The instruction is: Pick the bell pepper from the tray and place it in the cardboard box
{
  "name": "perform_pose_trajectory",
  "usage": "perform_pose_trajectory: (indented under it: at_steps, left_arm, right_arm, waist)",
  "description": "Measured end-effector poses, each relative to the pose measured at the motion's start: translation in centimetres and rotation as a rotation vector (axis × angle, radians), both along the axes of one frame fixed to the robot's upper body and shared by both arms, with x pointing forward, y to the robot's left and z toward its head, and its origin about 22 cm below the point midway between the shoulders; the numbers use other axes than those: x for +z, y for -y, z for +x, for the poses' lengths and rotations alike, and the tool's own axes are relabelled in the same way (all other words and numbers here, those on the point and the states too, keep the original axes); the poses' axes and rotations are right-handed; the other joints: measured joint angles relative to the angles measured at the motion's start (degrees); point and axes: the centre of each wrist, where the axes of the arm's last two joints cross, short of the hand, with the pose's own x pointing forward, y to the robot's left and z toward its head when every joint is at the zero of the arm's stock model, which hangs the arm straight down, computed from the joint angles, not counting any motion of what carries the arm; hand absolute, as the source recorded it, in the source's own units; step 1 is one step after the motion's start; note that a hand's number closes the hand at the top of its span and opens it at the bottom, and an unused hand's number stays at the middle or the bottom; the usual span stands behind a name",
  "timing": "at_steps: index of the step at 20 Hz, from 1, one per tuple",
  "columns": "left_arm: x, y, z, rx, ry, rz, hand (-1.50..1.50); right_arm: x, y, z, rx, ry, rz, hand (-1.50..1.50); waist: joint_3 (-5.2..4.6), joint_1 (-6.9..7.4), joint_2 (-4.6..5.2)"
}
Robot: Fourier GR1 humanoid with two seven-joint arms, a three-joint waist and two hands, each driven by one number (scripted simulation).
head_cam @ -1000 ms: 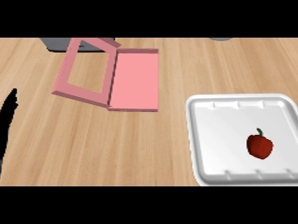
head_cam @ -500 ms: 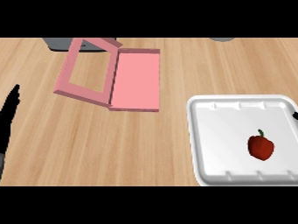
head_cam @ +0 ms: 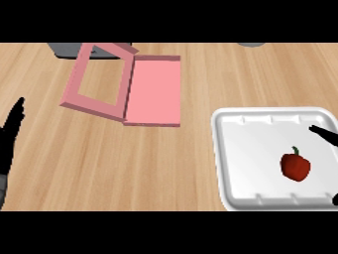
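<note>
Far left edge: my left hand (head_cam: 2, 144) rests near the counter's (head_cam: 91, 163) side, fingers straight and pointing up, holding nothing. The grey forearm below it runs off the lower-left corner.

Next along, upper left of centre: the box (head_cam: 128, 87), pink in colour, lying opened out. Its left part is a frame with raised walls, tilted, wood showing through the middle. Its right part is a flat pink panel joined along the middle edge. A grey thing (head_cam: 73, 49) sits just behind the box at the top edge, partly hidden by the frame; I cannot tell what it is. A second small grey shape (head_cam: 251, 44) peeks in at the top edge further right, cut off.

Between the box and the tray there is only bare wood.

Right side: the white tray (head_cam: 241, 149), shallow, rounded corners, near the lower right. The bell pepper (head_cam: 296, 166) lies inside it, right of the tray's centre, red with a short green stem pointing up. It touches nothing but the tray floor.

Far right edge: my right hand (head_cam: 337, 140) comes in over the tray's right rim. 1 finger shows above the pepper and the thumb below it, spread wide apart, the pepper left of the gap and untouched.
</note>
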Motion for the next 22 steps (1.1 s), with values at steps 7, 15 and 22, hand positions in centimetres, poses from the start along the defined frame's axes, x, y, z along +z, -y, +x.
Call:
perform_pose_trajectory:
  at_steps: [7,15,22]
  left_arm:
    - [0.4,0.0,0.2,0.005,0.001,-0.005,0.00]
    - [-0.4,-0.6,-0.7,0.010,0.001,0.000,0.00]
    - [0.1,-0.6,-0.2,0.013,0.004,0.005,0.00]
  right_arm:
    - [-0.8,-2.2,0.8,0.011,-0.019,-0.013,-1.50]
    - [-0.2,-3.5,1.0,0.051,-0.018,0.036,-1.50]
    - [-0.1,-5.3,0.3,0.100,0.008,0.078,-1.50]
  waist:
    - [0.00,-0.20,-0.04]
    - [0.00,-0.29,-0.07]
    - [-0.01,-0.33,-0.07]
